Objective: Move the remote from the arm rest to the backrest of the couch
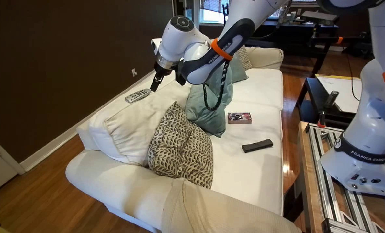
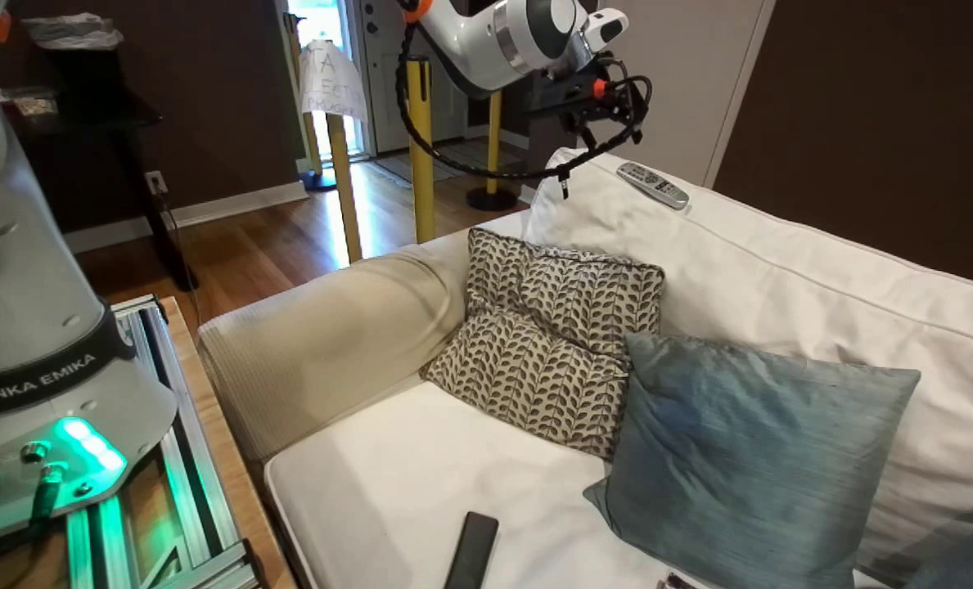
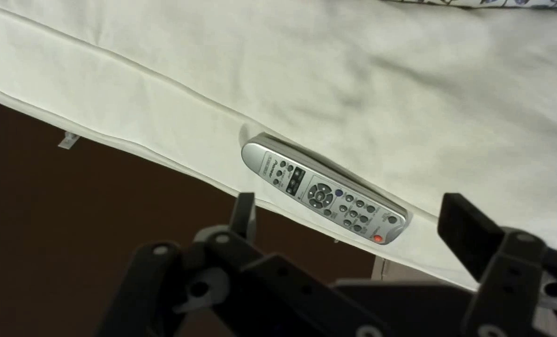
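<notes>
The light grey remote (image 1: 138,95) lies on top of the couch's cream-white backrest (image 1: 135,124), near its end. It also shows in an exterior view (image 2: 653,186). In the wrist view the remote (image 3: 323,189) lies buttons up along the seam of the backrest's top (image 3: 133,107). My gripper (image 3: 349,206) is open and empty, its two black fingers wide apart and not touching the remote. The gripper (image 1: 167,83) hovers above the backrest close to the remote. The rounded arm rest (image 1: 130,184) has no remote on it; it also shows in an exterior view (image 2: 347,343).
A patterned pillow (image 1: 182,147) and a teal pillow (image 1: 207,111) lean against the backrest. A black remote (image 1: 257,145) and a small box (image 1: 239,118) lie on the seat. A dark wall (image 1: 66,48) stands behind the couch. A cable loop (image 2: 486,173) hangs from the arm.
</notes>
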Robot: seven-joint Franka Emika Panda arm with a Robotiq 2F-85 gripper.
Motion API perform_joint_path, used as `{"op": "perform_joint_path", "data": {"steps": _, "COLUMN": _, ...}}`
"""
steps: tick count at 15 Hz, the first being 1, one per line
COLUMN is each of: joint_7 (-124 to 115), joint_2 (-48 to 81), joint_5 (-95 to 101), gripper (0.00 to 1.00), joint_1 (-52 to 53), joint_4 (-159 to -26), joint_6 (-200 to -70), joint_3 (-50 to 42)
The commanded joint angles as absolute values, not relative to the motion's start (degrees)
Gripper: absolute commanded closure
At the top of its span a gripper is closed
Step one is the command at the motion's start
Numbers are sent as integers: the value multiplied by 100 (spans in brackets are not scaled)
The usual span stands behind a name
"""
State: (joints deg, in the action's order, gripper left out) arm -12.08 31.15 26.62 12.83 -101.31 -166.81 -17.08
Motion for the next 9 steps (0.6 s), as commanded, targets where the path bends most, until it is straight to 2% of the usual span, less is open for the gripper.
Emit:
{"op": "perform_joint_path", "data": {"steps": 1, "joint_7": -1954, "joint_2": 2852, "joint_5": 2806, "gripper": 0, "joint_1": 1682, "joint_4": -10709, "joint_6": -17146, "joint_3": -2141}}
{"op": "perform_joint_path", "data": {"steps": 4, "joint_7": -2275, "joint_2": 2831, "joint_5": 2846, "gripper": 0, "joint_1": 1974, "joint_4": -10883, "joint_6": -17374, "joint_3": -2481}}
{"op": "perform_joint_path", "data": {"steps": 5, "joint_7": -1928, "joint_2": 3004, "joint_5": 2667, "gripper": 0, "joint_1": 1713, "joint_4": -10555, "joint_6": -17207, "joint_3": -2198}}
{"op": "perform_joint_path", "data": {"steps": 9, "joint_7": -2070, "joint_2": 2948, "joint_5": 2672, "gripper": 0, "joint_1": 1878, "joint_4": -10675, "joint_6": -17250, "joint_3": -2371}}
